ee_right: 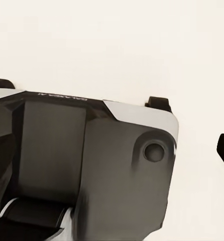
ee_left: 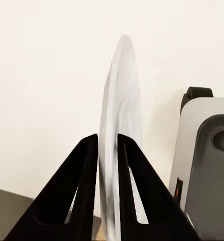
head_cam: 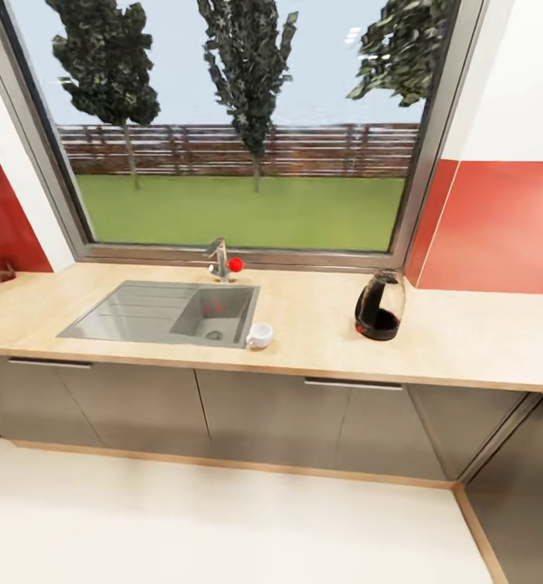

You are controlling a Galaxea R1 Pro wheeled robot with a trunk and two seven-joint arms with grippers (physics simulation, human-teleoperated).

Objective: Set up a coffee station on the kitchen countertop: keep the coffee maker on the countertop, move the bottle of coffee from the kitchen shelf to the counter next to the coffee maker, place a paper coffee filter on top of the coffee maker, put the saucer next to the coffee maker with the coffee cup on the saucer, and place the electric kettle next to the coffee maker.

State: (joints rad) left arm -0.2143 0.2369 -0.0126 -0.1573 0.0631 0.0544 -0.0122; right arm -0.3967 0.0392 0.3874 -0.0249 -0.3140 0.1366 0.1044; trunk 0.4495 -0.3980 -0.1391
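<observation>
At about two o'clock on the tan wood-look worktop stands the round dark glass kettle; a small white cup sits at the steel sink's corner. The left gripper pinches a thin white saucer edge-on, probably for carrying. Whether the right gripper is clenched cannot be told.
</observation>
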